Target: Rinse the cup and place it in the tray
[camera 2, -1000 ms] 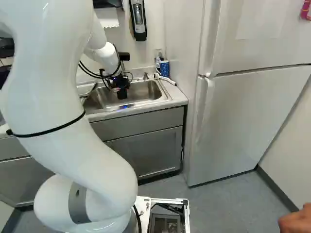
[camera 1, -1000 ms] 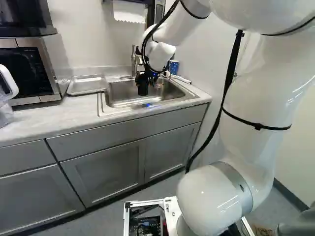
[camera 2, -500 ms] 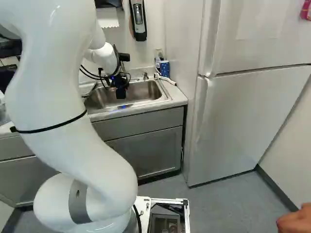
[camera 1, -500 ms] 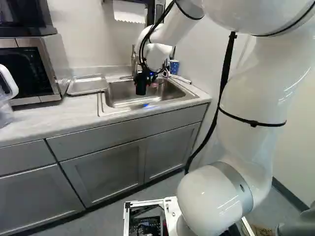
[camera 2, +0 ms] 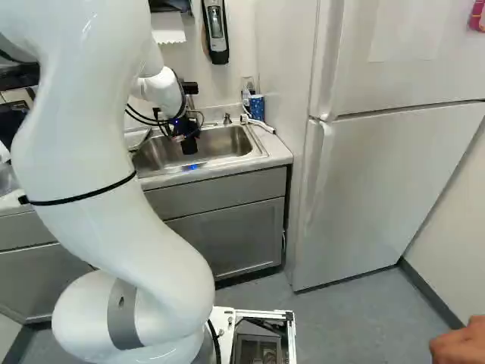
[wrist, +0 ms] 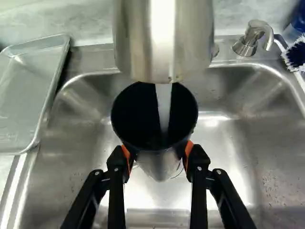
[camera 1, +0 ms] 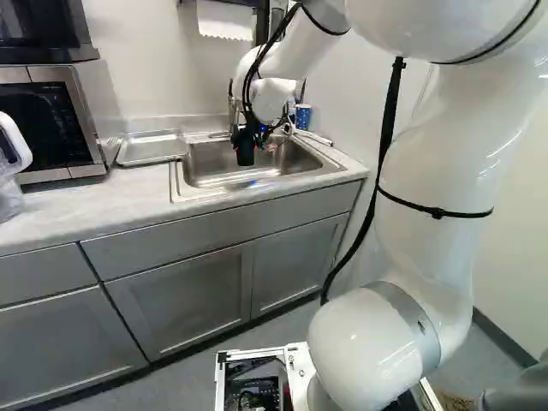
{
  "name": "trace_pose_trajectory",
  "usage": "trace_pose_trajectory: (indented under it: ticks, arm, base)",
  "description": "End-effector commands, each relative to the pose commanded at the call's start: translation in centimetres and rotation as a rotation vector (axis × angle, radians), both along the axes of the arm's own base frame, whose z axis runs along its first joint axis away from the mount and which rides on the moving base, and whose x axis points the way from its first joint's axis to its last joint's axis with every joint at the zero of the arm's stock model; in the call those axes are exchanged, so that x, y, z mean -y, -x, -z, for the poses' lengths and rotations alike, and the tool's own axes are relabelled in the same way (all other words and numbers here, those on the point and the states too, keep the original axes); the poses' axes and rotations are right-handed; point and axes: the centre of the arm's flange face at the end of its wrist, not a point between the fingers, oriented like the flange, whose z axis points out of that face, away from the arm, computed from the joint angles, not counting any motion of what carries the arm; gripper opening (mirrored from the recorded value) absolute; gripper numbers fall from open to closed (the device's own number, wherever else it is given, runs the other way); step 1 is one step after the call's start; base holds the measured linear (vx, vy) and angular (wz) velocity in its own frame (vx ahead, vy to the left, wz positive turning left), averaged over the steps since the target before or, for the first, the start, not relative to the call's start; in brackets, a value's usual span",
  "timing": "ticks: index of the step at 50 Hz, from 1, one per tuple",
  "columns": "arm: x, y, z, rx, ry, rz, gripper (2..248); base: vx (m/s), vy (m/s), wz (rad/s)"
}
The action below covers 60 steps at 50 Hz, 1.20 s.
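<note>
Sink station. My gripper (camera 1: pixel 247 145) has the black cup (wrist: pixel 125 117) pinched between both orange pads (wrist: pixel 188 149), mouth up, over the sink (wrist: pixel 233 143). Water (wrist: pixel 163 102) runs from the faucet (wrist: pixel 164 38) into the cup. Metal tray (wrist: pixel 28 95) lies on the counter (camera 1: pixel 103 202), just beside the sink; cup well apart from it.

Bright light leaves strong white glare across the steel sink (wrist: pixel 267 148) and down the faucet (wrist: pixel 164 43), small highlights on the glossy arm (camera 1: pixel 428 180), and shadow beneath the cabinets (camera 1: pixel 184 282).
</note>
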Motion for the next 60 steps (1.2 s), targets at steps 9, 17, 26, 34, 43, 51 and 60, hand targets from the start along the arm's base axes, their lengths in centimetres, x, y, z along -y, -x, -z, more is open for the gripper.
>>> trace_pose_trajectory:
  ticks: [9, 17, 26, 34, 43, 51, 60]
  arm:
    - [0.07, 0.0, 0.02, 0.009, 0.035, -0.029, 121]
    - [0.12, -0.01, 0.03, 0.017, 0.065, -0.054, 121]
    - [0.22, -0.01, 0.03, 0.018, 0.07, -0.056, 121]
    - [0.32, 0.0, 0.03, 0.018, 0.07, -0.054, 121]
    - [0.31, 0.0, 0.03, 0.017, 0.066, -0.051, 121]
    - [0.31, 0.0, 0.03, 0.017, 0.066, -0.051, 121]
    - [0.31, 0.0, 0.03, 0.017, 0.066, -0.051, 121]
  base:
    - [0.0, 0.0, 0.0]
    - [0.0, 0.0, 0.0]
    - [0.0, 0.0, 0.0]
    - [0.0, 0.0, 0.0]
    - [0.0, 0.0, 0.0]
    - [0.0, 0.0, 0.0]
    - [0.0, 0.0, 0.0]
